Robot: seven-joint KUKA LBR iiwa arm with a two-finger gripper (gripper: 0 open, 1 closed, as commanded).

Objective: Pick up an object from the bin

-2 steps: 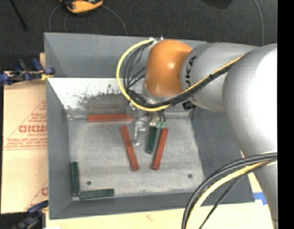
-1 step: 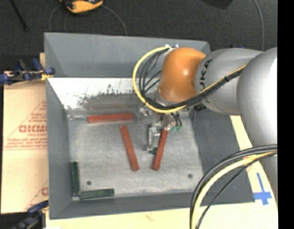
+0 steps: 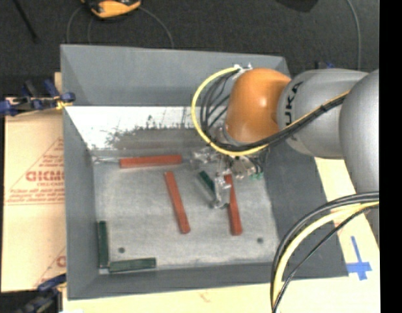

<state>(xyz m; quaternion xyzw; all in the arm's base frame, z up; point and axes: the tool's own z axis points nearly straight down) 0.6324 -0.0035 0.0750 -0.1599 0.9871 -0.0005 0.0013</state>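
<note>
My gripper [image 3: 219, 192] hangs low over the right half of the bin, under the orange wrist cover. A short dark green bar [image 3: 205, 182] lies tilted right against its left side; whether it is gripped is hidden. A red bar [image 3: 234, 215] runs from under the gripper toward the front of the bin. Another red bar [image 3: 176, 202] lies slanted in the middle, to the gripper's left.
A third red bar [image 3: 150, 162] lies along the back wall. Two dark green bars form a corner at the front left, one upright along the left wall [image 3: 103, 243] and one along the front wall [image 3: 132, 264]. The arm covers the bin's right rear.
</note>
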